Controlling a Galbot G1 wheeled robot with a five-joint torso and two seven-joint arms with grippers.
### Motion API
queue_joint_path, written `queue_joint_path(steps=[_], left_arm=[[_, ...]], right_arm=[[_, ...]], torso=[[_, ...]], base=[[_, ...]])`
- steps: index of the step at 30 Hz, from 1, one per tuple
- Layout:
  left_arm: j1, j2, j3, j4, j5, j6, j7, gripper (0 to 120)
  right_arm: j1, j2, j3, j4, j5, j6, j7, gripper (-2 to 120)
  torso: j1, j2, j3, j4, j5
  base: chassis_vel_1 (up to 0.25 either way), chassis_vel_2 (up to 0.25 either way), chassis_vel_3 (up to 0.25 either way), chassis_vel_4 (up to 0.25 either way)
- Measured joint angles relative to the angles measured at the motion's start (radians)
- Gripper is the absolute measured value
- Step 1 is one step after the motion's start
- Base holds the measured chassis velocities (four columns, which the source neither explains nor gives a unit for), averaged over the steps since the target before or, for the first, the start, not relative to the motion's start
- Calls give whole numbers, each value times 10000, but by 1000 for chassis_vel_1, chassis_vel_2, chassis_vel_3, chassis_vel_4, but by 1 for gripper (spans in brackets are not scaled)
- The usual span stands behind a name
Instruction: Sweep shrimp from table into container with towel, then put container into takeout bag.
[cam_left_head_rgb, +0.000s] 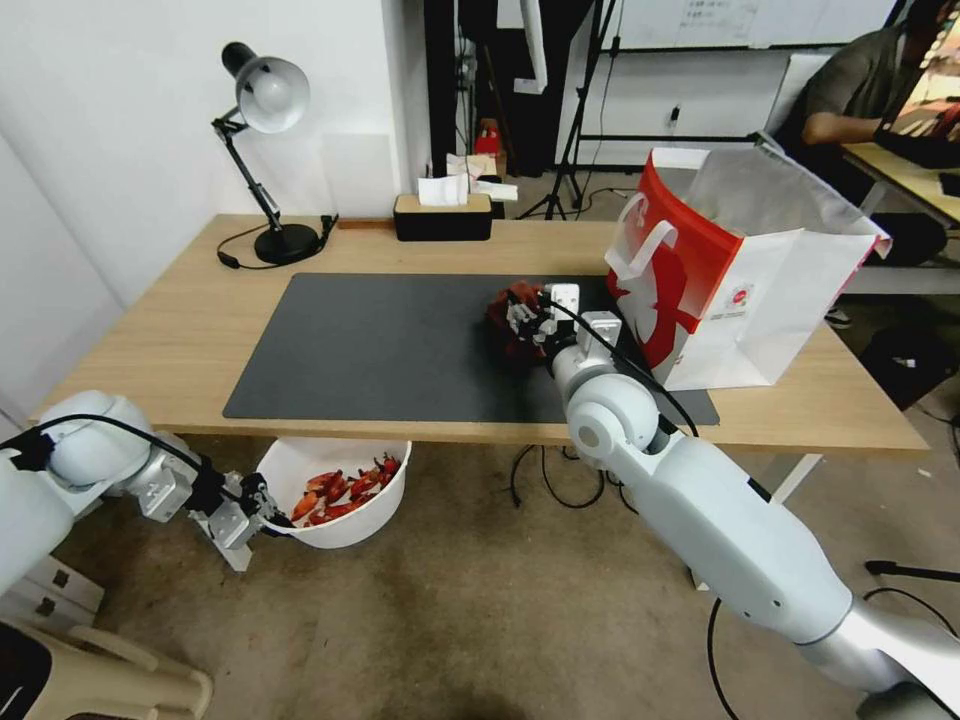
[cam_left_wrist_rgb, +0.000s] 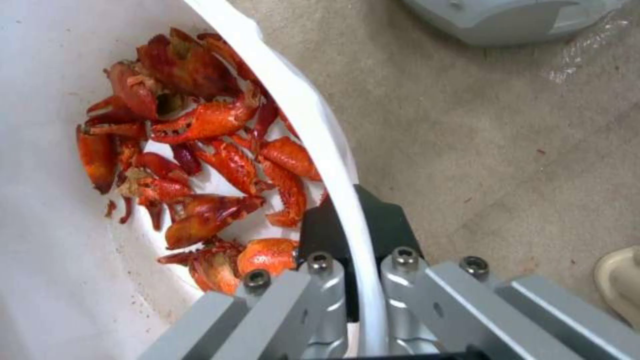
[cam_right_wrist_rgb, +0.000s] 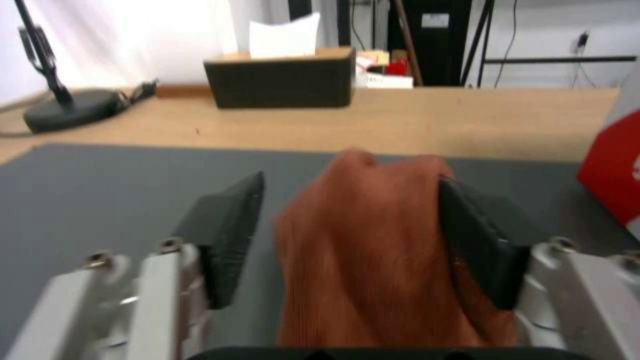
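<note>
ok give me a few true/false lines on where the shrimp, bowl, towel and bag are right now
1. The shrimp lie in the bowl. True.
2. The bowl stands on the mat. False: the left gripper holds its rim below the table edge.
3. The right gripper is open around the towel. True.
4. The towel lies inside the bag. False: it is in the air above the mat beside the bag.
5. The bag stands upright on the table. True.

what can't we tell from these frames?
- Takeout bag interior: head view, its own walls hide it.
- Container floor under the shrimp: left wrist view, the pile covers it.
- Right gripper does not pinch the towel: one finger stands clear.
- Left gripper clamps the container rim.
</note>
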Motion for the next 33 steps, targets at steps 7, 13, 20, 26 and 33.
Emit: queue_joint_path(steps=[7,13,20,26,33], left_arm=[[61,17,-7,-51,-3,31,-2,0],[71,16,-43,-95,-5,50,-6,0],[123,16,-80,-149,-15,54,-17,0],[520,16,-260,-288,-17,-31,-191,0],[738,-6,-384,-341,3,-70,-210,0]], right_arm=[[-126,-225,96,279,428,-423,-145,95],[-339,-565,244,738,784,-109,-1026,100],[-1658,-1228,979,1650,82,1745,-3066,100],[-4322,-1536,2445,2710,-2216,3963,-3640,100],[-6944,-987,3823,3532,-3401,5280,-3664,100]], torso=[[0,0,0,2,0],[0,0,0,2,0],[0,0,0,0,1],[-1,0,-1,0,1],[-3,1,-1,1,1]], base=[[0,0,0,0],[0,0,0,0],[0,0,0,0],[0,0,0,0],[0,0,0,0]])
